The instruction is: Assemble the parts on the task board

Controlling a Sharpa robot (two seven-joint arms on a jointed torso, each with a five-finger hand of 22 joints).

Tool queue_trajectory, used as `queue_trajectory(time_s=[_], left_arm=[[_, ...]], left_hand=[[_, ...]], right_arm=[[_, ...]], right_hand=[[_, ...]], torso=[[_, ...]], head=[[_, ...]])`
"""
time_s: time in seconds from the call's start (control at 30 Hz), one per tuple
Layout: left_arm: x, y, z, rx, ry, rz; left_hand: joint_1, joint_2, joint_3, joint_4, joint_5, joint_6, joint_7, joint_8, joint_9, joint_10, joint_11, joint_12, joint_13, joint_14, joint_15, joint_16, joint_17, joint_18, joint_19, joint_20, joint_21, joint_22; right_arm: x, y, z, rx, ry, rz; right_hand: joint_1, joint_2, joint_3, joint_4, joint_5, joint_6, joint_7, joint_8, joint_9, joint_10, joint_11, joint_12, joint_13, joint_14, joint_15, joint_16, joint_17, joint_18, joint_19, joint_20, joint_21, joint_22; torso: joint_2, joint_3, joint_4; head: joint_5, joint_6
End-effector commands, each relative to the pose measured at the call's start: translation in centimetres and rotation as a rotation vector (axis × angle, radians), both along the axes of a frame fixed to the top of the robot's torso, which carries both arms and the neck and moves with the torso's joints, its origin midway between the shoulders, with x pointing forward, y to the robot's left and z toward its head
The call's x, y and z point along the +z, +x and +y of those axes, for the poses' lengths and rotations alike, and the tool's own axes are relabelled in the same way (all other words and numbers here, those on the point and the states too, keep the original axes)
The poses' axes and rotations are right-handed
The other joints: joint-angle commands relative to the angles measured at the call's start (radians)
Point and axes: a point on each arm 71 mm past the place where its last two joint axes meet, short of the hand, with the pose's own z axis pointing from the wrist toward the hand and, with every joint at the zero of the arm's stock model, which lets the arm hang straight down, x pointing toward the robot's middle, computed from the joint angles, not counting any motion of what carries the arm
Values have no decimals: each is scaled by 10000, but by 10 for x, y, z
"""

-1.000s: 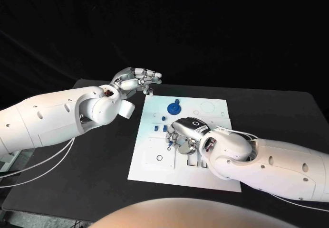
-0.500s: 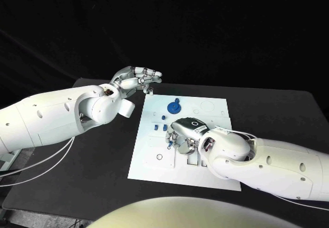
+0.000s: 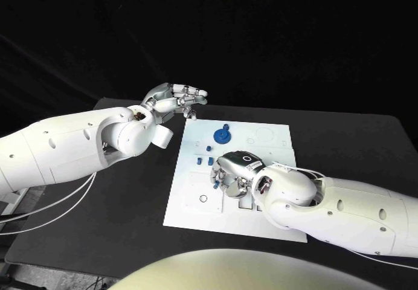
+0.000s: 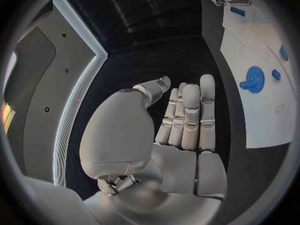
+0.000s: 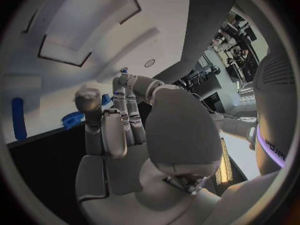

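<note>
The white task board [image 3: 193, 202] lies mid-table. A blue gear [image 3: 222, 136] with a small peg beside it sits near the board's far edge. Small blue parts [image 3: 199, 162] stand left of centre. My right hand [image 3: 235, 176] is above the board's middle with its fingers bent. It pinches a small blue part [image 5: 105, 100] between the thumb and a finger. My left hand [image 3: 179, 96] hovers above the table just beyond the board's far left corner. Its fingers [image 4: 187, 115] are stretched out and hold nothing. The gear [image 4: 254, 78] and board [image 4: 262, 120] lie beside it.
Rectangular slots [image 3: 248, 208] lie on the board's near half, by my right forearm. Round recesses [image 3: 266, 134] mark the far right of the board. Bare black table [image 3: 122, 211] spreads to the left, and more of it [image 3: 348, 145] to the right.
My left hand has stayed still. My right hand stays above the same spot of the board.
</note>
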Motion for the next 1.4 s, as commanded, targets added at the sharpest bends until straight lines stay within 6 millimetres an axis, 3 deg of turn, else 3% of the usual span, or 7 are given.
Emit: queue_trajectory(time_s=[0.03, 0.87, 1.17, 1.3, 1.37, 1.4], left_arm=[[1, -1, -3, -172, -93, -30], [1, -1, -2, -157, -78, -13], [1, 0, -1, -144, -55, -12], [0, 0, -1, -142, -46, 2], [0, 0, -1, -138, -42, 5], [0, 0, -1, -137, -41, 5]], left_hand=[[-45, 2, -72, 6, 30, -96, 6, -30, 0, -48, -8, -36, 0, 44, 35, 3, 13, 140, 33, 55, -47, -9], [-45, 2, -72, 6, 30, -96, 6, -30, 0, -48, -8, -36, 0, 44, 35, 3, 13, 140, 33, 55, -47, -9], [-31, 12, -95, 5, 31, -105, 1, -22, 3, -65, -11, -27, 5, 38, 35, 3, -5, 143, 42, 60, -65, -24], [-30, 9, -105, 5, 30, -110, 2, -21, 4, -76, -9, -27, 6, 32, 36, 0, -21, 143, 44, 61, -71, -29], [-30, 9, -105, 5, 30, -110, 2, -21, 4, -76, -9, -27, 6, 32, 36, 0, -21, 143, 44, 61, -71, -29], [-30, 9, -105, 5, 30, -110, 2, -21, 4, -76, -9, -27, 6, 32, 36, 0, -21, 143, 44, 61, -71, -29]], right_arm=[[-2, -1, 1, 89, -221, -26], [-13, -3, 7, 356, -788, 129], [-15, -5, 6, 549, -657, 312], [-14, -3, 4, 386, -429, 274], [-14, -2, 3, 254, -302, 236], [-14, -2, 2, 206, -258, 222]], right_hand=[[18, 94, 51, 4, 12, 80, 24, 19, 15, 427, -352, 69, 16, 388, -64, -19, -8, -174, -65, 6, 59, 10], [2, 97, 78, -3, 10, 49, 30, 13, 34, 417, -347, 52, 25, 381, -62, -28, -45, -165, -89, 7, 51, 2], [-119, -29, -45, -43, -28, -112, 97, -29, 105, 311, -301, -23, 62, 378, -15, -8, -42, -135, -240, 39, -60, -91], [-272, -147, -347, -14, -49, -517, 173, -243, 89, 238, -260, -56, 125, 315, 34, -98, -297, -131, -312, 106, -124, -107], [-396, -312, -561, 28, -41, -1218, 150, -648, -53, 131, -267, -107, 161, 254, 57, -190, -514, -92, -422, 153, -302, -248], [-413, -341, -609, 40, -42, -1291, 142, -690, -67, 104, -266, -114, 167, 247, 45, -203, -548, -87, -429, 153, -324, -257]], torso=[[-4, 5, 0], [-8, 2, -5], [-10, -6, -11], [-12, 2, -2], [-13, 3, -3], [-12, 5, -2]], head=[[6, -17], [-12, -29], [-20, -22], [-28, -15], [-28, -12], [-30, -7]])
